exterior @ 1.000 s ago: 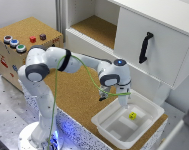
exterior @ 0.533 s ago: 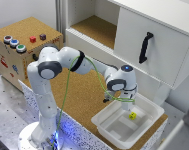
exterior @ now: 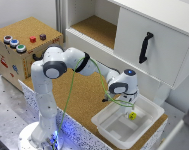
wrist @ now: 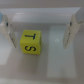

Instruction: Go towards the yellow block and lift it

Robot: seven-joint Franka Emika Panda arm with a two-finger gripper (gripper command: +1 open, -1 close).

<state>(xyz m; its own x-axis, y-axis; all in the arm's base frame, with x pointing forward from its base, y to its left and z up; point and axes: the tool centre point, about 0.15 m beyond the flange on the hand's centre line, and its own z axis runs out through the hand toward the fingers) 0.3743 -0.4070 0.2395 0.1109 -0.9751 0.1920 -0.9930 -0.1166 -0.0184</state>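
Gripper: your gripper [wrist: 39, 31] hangs with its jaws spread wide — one finger [wrist: 7, 29] on either side, nothing between them gripped.
Yellow block: the yellow block [wrist: 31, 42] lies between the fingers, nearer one of them, touching neither — it rests on the tray floor.
Tray: the white tray [exterior: 110, 131] sits on the cork counter [exterior: 84, 95], with the block [exterior: 132, 115] inside under the gripper [exterior: 129, 106].
Cabinet: the white cabinet [exterior: 159, 55] stands behind.

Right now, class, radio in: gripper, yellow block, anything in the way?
Gripper open, above the white tray. Yellow block on the tray floor, between the fingers, not gripped. Nothing in the way.
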